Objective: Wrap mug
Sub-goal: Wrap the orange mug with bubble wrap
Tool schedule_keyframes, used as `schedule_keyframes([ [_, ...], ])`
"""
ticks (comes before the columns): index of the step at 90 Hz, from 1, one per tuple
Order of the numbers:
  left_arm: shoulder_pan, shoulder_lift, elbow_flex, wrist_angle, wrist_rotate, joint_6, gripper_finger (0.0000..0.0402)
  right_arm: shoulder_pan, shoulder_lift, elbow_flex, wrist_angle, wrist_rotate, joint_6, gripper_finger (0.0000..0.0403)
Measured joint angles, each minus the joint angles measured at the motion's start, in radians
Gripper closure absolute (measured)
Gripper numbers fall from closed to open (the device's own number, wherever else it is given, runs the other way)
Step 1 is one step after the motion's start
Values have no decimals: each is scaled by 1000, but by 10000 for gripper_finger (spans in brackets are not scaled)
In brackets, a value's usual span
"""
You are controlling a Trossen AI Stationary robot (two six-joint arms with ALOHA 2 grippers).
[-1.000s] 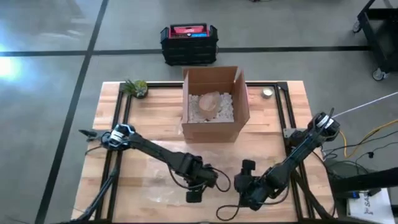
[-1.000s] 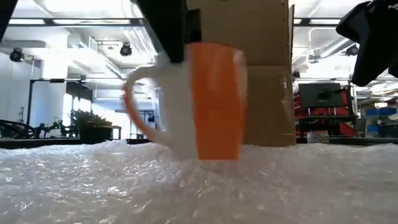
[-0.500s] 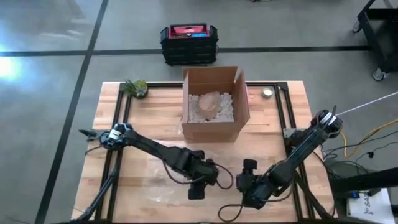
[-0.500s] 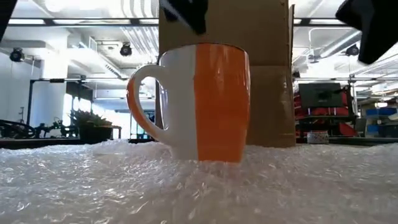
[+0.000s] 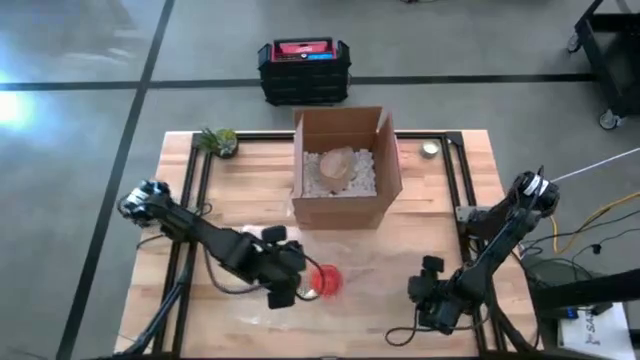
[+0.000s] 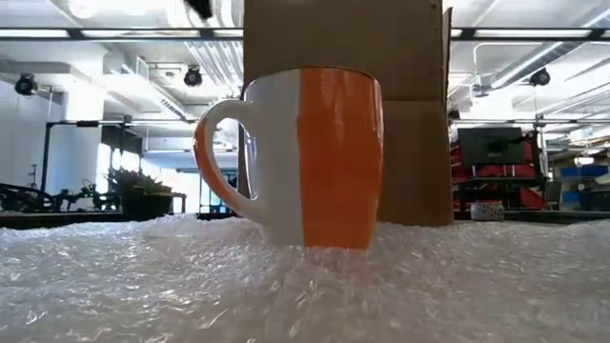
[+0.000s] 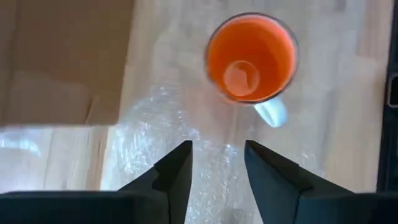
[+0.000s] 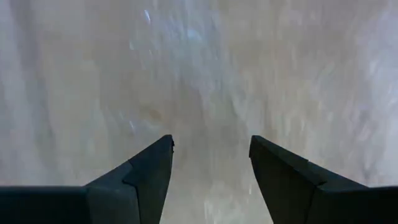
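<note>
the bubble wrap [image 6: 305, 286] lies across the near bench [image 5: 470, 190], and the mug [image 6: 305, 157] stands upright on it, handle free. the left tool [image 7: 217, 163] hangs just beside it, fingers apart and empty; the right tool [image 8: 211, 163], wide and empty, faces wrap nearer the front. beyond stands the cardboard box [image 5: 345, 165]. placing looks done; next, a wrap edge needs pinching and folding over.

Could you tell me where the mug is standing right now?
In the high view the mug stands upright on the bubble wrap, front of centre, just ahead of the box, beside the left pincer.
</note>
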Motion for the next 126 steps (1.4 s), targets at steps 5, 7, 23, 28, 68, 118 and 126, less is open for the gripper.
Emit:
schedule_keyframes([
  [5,-7,-49,-106,96,1,-25,283,18,-1,-19,24,2,21,204],
  [7,-11,-68,-148,137,1,-32,285,25,-1,-27,36,3,29,204],
  [23,-22,-169,-452,528,1,-38,297,63,10,-63,104,1,70,204],
  [28,-23,-177,-524,656,2,-37,301,70,23,-66,115,9,68,204],
  [68,-23,-179,-785,1244,7,-49,329,-30,137,-35,284,193,-291,369],
  [118,-23,-168,-795,1254,-78,12,339,-329,103,332,469,278,-1022,399],
  [126,-23,-144,-797,1294,-79,17,340,-374,126,346,580,175,-1098,402],
])
